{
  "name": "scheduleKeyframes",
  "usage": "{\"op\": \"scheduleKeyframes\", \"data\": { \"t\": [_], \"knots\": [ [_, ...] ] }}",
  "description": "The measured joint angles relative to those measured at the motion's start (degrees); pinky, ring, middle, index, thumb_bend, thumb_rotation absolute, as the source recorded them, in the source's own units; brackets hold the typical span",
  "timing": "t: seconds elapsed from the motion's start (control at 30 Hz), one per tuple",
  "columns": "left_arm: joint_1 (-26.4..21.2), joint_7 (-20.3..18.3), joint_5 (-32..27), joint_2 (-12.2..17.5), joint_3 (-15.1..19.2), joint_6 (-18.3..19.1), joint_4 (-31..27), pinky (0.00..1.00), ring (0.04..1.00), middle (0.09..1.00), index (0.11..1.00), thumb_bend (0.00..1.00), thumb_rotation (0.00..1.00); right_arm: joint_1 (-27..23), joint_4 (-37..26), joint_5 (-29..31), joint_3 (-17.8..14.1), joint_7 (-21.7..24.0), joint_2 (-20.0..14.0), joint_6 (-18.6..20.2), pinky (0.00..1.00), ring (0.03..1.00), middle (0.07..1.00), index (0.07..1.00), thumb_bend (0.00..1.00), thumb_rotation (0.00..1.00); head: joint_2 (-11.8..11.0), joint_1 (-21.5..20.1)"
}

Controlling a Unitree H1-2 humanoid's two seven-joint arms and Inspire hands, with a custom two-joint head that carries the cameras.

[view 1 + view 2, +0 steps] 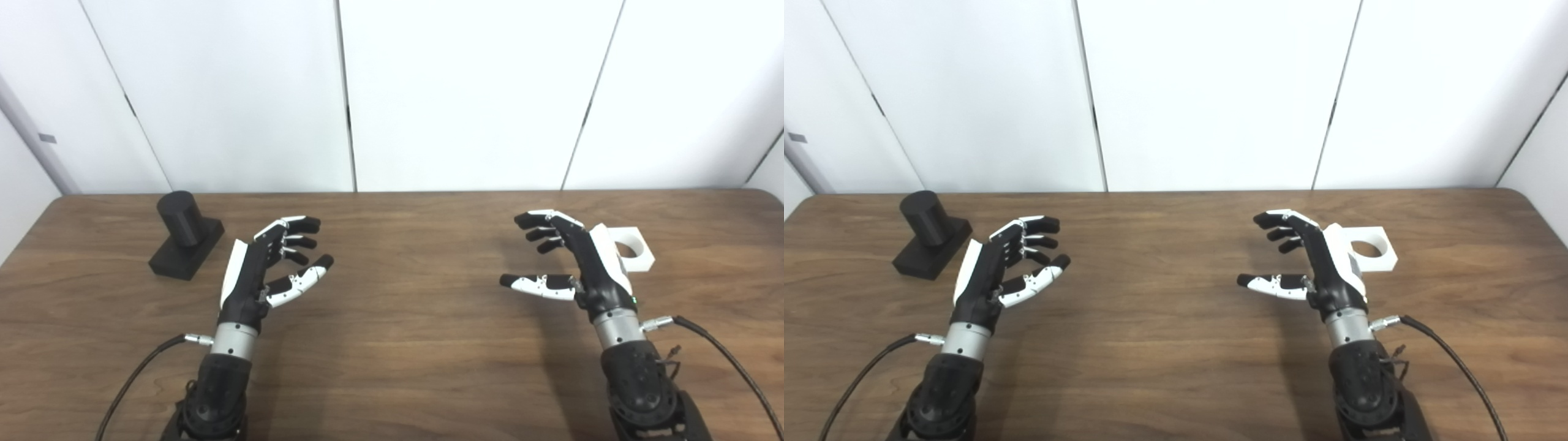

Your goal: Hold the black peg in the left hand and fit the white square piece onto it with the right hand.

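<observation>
Left eye view: nothing gripped yet.
Left hand [260, 278]: spread, empty, beside black peg [184, 242].
Right hand [576, 263]: spread, empty, fronting white square piece [634, 248], poised for pickup.

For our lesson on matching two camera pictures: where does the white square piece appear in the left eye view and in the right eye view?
Left eye view: white square piece at far right, partly hidden behind the right hand.
Right eye view: same piece, nearer centre, more of it showing.
Shared landmark: black peg at upper left of the table.
</observation>
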Motion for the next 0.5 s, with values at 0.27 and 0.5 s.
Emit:
{"op": "scheduleKeyframes", "data": {
  "t": [0.27, 0.5],
  "knots": [
    [0.0, -0.2, -0.2, 0.0, 0.0, 0.0, 0.0, 0.52, 0.640, 0.701, 0.671, 0.60, 0.13, 0.0, 0.0, 0.0, 0.1, 0.0, 0.0, 0.0, 0.57, 0.661, 0.701, 0.676, 0.63, 0.10, 0.0, 0.0],
    [0.0, -0.4, -0.2, 0.0, 0.0, 0.0, 0.0, 0.52, 0.648, 0.704, 0.674, 0.60, 0.14, 0.0, 0.0, -0.1, 0.2, 0.0, 0.0, 0.0, 0.57, 0.663, 0.704, 0.677, 0.63, 0.11, 0.1, 0.1]
  ]
}}
